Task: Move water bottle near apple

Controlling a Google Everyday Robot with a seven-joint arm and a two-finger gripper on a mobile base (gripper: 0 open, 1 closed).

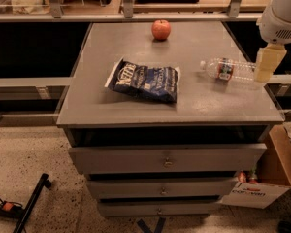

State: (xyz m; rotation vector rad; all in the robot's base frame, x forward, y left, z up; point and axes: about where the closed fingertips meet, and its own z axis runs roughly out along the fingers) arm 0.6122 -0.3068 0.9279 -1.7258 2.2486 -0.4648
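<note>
The water bottle (229,70) lies on its side at the right of the grey cabinet top (194,106), its white cap pointing left and its red-and-dark label band showing. The red-orange apple (161,29) stands near the far edge, at the middle. My gripper (266,63) hangs at the right edge of the view, over the bottle's bottom end; a cream-coloured finger (266,62) covers that end of the bottle. The white arm rises above it to the top right corner.
A dark blue chip bag (145,80) lies flat on the cabinet top between the left edge and the bottle. The cabinet has three drawers below. A cardboard box (276,171) stands on the floor at the right. A rail runs behind the cabinet.
</note>
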